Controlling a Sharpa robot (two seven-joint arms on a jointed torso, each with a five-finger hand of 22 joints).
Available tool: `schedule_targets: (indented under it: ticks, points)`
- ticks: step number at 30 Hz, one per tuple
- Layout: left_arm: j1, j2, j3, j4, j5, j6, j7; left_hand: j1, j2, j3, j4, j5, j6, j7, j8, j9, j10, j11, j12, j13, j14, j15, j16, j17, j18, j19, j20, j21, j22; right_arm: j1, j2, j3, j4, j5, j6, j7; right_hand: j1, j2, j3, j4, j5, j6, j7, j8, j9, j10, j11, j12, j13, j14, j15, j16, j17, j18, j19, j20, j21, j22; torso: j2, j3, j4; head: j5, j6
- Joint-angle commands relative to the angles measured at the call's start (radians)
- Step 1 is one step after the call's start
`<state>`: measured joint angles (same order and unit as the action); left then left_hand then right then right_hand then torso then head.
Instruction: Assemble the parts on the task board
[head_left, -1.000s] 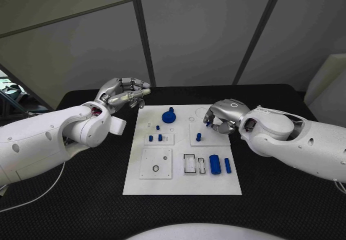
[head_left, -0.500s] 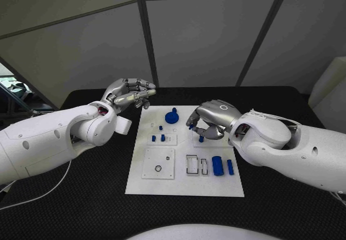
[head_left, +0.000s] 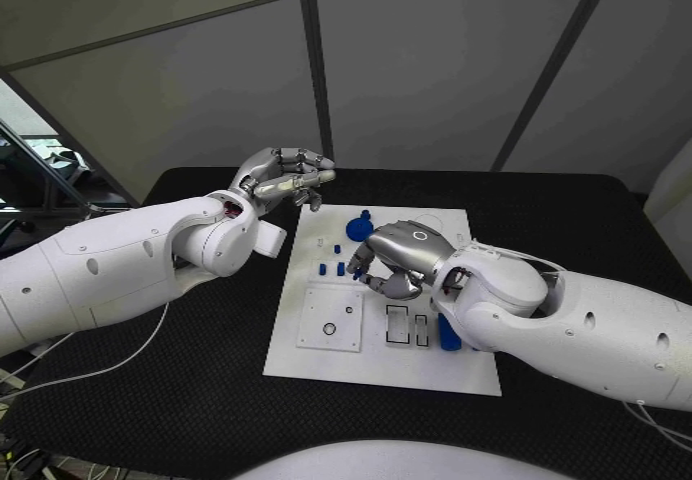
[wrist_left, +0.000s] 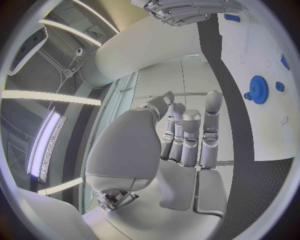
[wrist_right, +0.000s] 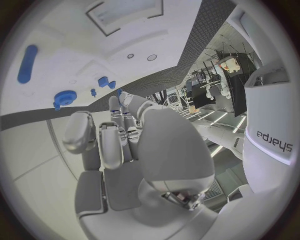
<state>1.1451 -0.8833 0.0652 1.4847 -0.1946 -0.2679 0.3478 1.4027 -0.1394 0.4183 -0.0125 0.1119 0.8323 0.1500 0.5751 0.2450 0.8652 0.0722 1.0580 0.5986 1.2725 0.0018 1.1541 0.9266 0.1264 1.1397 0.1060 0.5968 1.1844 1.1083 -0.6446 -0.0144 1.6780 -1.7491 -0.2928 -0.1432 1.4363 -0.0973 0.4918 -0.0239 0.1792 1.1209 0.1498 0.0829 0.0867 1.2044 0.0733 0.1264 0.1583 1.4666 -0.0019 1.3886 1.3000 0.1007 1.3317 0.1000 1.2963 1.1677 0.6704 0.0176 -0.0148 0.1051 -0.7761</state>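
The white task board (head_left: 378, 372) lies mid-table. A blue gear with a knob (head_left: 361, 227) stands at its far end, also visible from the wrists (wrist_left: 257, 90) (wrist_right: 64, 96). My right hand (head_left: 389, 262) hovers over the board's middle, fingers curled down beside two small blue pegs (head_left: 346, 268). A blue bit (wrist_right: 119, 92) shows at its fingertips; it is held. A blue cylinder (head_left: 447, 335) lies by my right forearm. My left hand (head_left: 289, 176) is raised off the board's far left corner, and its fingers (wrist_left: 190, 135) hold nothing.
A square inset plate (head_left: 329, 320) with a small ring lies on the board's left half, with narrow slot frames (head_left: 398, 326) beside it. Black table (head_left: 188, 400) surrounds the board. My right arm (head_left: 577, 320) covers the board's right side.
My right hand has moved leftward from the board's far right area to above its middle. The left hand has stayed raised. The camera has shifted as well.
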Motion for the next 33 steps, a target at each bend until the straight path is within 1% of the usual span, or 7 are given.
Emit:
schedule_targets:
  ticks: [1, 3, 5, 7, 10, 18, 33]
  points:
    - [0.002, 0.005, 0.001, -0.002, 0.02, 0.009, 0.0, -0.008, 0.001, 0.006, 0.001, 0.002, -0.006, 0.001, 0.005, 0.002, -0.008, 0.001, -0.005, -0.001, -0.006, 0.002, 0.0, -0.001, 0.048, 0.006, -0.001, -0.005, -0.001, -0.008, 0.015, -0.003, -0.013, 0.01, 0.023, 0.032, -0.009, 0.002, 0.006, -0.001, -0.002, 0.003, 0.0, 0.004, 0.001, 0.006, 0.002, -0.004, -0.001, 0.059, -0.005, 0.004, 0.0, -0.011, 0.004, -0.002, 0.003, 0.0, 0.001, 0.0009, -0.0012, 0.012, -0.006]
    - [0.002, 0.008, 0.001, -0.002, 0.021, 0.007, -0.001, -0.008, 0.001, 0.006, 0.001, 0.002, -0.006, 0.001, 0.007, 0.002, -0.008, 0.0, -0.004, -0.001, -0.008, 0.002, -0.002, -0.005, 0.049, 0.004, -0.001, -0.01, -0.003, -0.013, 0.025, -0.006, -0.023, 0.009, 0.033, 0.034, -0.009, 0.002, 0.006, -0.001, -0.002, 0.003, 0.0, 0.004, 0.001, 0.006, 0.002, -0.004, -0.001, 0.058, -0.004, 0.004, -0.001, -0.011, 0.004, -0.002, 0.003, 0.0, 0.001, 0.0006, 0.0004, 0.014, -0.009]
    - [0.002, 0.009, 0.001, -0.003, 0.022, 0.006, -0.002, -0.008, 0.001, 0.006, 0.001, 0.002, -0.006, 0.001, 0.007, 0.002, -0.008, 0.0, -0.004, -0.001, -0.008, 0.002, -0.002, -0.005, 0.049, 0.004, -0.001, -0.01, -0.003, -0.016, 0.033, -0.011, -0.033, 0.005, 0.042, 0.034, -0.01, 0.001, 0.006, -0.001, -0.003, 0.003, 0.0, 0.004, 0.001, 0.006, 0.003, -0.004, -0.002, 0.058, -0.004, 0.004, -0.001, -0.011, 0.003, -0.002, 0.003, 0.0, 0.0, 0.0004, -0.0015, 0.021, -0.013]
    - [0.002, 0.011, 0.001, -0.004, 0.022, 0.005, -0.002, -0.008, 0.001, 0.006, 0.001, 0.002, -0.006, 0.001, 0.007, 0.002, -0.008, 0.0, -0.004, -0.001, -0.008, 0.002, -0.002, -0.005, 0.049, 0.004, -0.001, -0.01, -0.003, -0.018, 0.038, -0.019, -0.04, 0.001, 0.049, 0.034, -0.011, 0.001, 0.006, -0.001, -0.003, 0.003, 0.001, 0.004, 0.001, 0.006, 0.003, -0.004, -0.002, 0.058, -0.004, 0.004, -0.001, -0.011, 0.003, -0.002, 0.003, 0.0, 0.0, 0.0, -0.001, 0.025, -0.016]
    - [0.002, 0.012, 0.001, -0.003, 0.022, 0.006, -0.003, -0.008, 0.001, 0.006, 0.001, 0.002, -0.006, 0.001, 0.007, 0.002, -0.008, 0.0, -0.004, -0.001, -0.008, 0.002, -0.002, -0.005, 0.049, 0.004, -0.001, -0.01, -0.003, -0.022, 0.044, -0.027, -0.048, -0.004, 0.055, 0.033, -0.011, 0.001, 0.006, -0.001, -0.003, 0.003, 0.001, 0.004, 0.001, 0.006, 0.003, -0.005, -0.002, 0.058, -0.004, 0.004, -0.001, -0.011, 0.003, -0.002, 0.003, 0.0, 0.0, 0.0005, -0.0006, 0.03, -0.019]
    - [0.002, 0.014, 0.001, -0.004, 0.022, 0.007, -0.003, -0.007, 0.001, 0.007, 0.001, 0.002, -0.007, 0.001, 0.01, 0.003, -0.008, 0.0, -0.003, -0.002, -0.012, 0.002, -0.005, -0.01, 0.049, 0.002, 0.0, -0.014, -0.004, -0.03, 0.055, -0.032, -0.059, -0.014, 0.077, 0.031, -0.012, 0.001, 0.006, -0.001, -0.003, 0.003, 0.001, 0.004, 0.001, 0.006, 0.003, -0.005, -0.002, 0.059, -0.004, 0.005, 0.0, -0.011, 0.004, -0.002, 0.003, 0.0, 0.0, 0.0003, -0.0008, 0.034, -0.024]
    - [0.002, 0.014, 0.001, -0.003, 0.022, 0.009, -0.005, -0.007, 0.001, 0.007, 0.001, 0.002, -0.007, 0.001, 0.01, 0.003, -0.008, 0.0, -0.003, -0.002, -0.012, 0.002, -0.005, -0.01, 0.049, 0.002, 0.0, -0.014, -0.004, -0.035, 0.06, -0.034, -0.069, -0.018, 0.106, 0.031, -0.013, 0.001, 0.005, -0.001, -0.004, 0.004, 0.001, 0.003, 0.001, 0.007, 0.003, -0.005, -0.002, 0.059, -0.004, 0.005, 0.0, -0.011, 0.003, -0.002, 0.003, 0.0, 0.0, 0.0003, -0.001, 0.042, -0.034]
